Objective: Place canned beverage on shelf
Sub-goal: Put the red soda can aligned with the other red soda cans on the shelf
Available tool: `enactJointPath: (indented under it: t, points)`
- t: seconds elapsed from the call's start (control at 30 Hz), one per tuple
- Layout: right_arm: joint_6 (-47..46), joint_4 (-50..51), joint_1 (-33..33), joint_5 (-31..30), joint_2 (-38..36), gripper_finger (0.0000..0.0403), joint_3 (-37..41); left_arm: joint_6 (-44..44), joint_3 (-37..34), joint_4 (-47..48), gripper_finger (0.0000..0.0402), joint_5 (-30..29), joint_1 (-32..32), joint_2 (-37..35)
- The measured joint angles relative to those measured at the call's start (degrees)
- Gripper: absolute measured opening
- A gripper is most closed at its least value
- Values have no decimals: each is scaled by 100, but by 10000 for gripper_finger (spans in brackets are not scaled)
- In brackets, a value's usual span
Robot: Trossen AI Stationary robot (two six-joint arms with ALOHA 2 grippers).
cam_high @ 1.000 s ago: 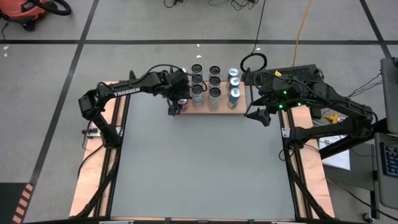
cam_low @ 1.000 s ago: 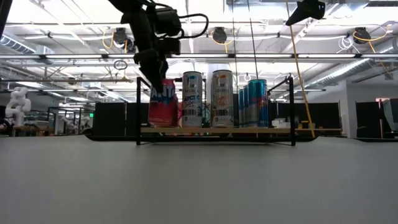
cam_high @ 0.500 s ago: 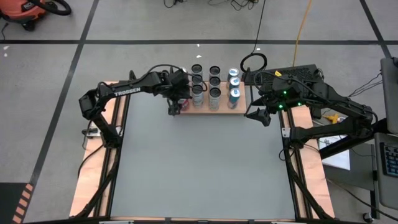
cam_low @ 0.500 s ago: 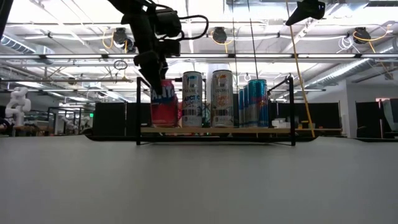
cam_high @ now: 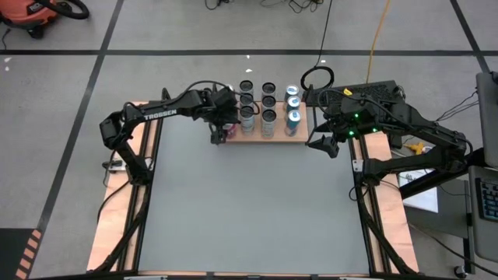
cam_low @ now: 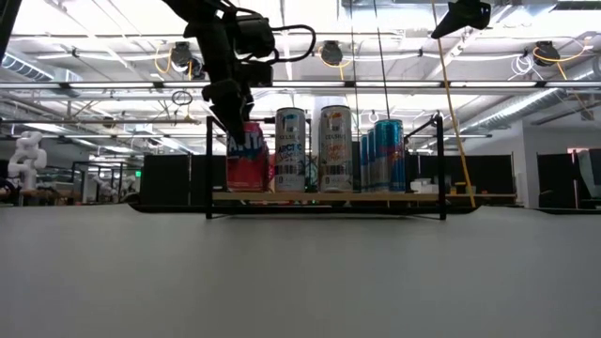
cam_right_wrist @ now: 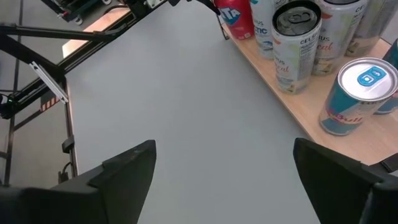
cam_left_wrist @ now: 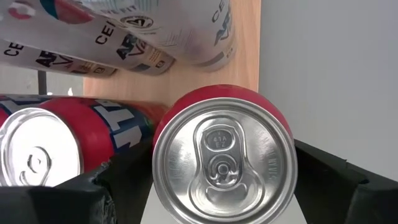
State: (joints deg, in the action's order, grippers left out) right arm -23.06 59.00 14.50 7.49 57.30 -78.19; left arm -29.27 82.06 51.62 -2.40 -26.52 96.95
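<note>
The grey tabletop [cam_high: 249, 202] lies bare in front, and at its far edge stands the shelf [cam_low: 329, 197] — a light-wood board between thin black rod frames. At the shelf's left front corner sits a red can [cam_low: 247, 158], upright on the board. The left gripper [cam_high: 219, 134] is over it; in the left wrist view the can's silver top [cam_left_wrist: 222, 160] fills the space between the two dark fingers [cam_left_wrist: 121, 180], which stand on either side of it with the jaws spread wide around the can, though whether they press on it I cannot tell. Just beside it stand a pale Celsius can [cam_low: 290, 150] and another tall pale can [cam_low: 335, 148], then blue-and-silver cans [cam_low: 383, 155] toward the right end; from above, the cans form rows running back across the board. The right gripper [cam_high: 323, 145] hangs off the shelf's right end, well above the table — its fingers [cam_right_wrist: 127, 168] wide apart and holding nothing
</note>
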Motion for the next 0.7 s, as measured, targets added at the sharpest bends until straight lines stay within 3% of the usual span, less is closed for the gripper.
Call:
enactJointPath:
  t: [0.3, 0.7]
  points:
    - [39, 0, 0, 2, 0, 345, 0, 37, 0, -9, 324, -76, 3, 0]
    - [41, 0, 0, 2, 0, 345, 0, 38, 7, -13, 386, -95, 43, -6]
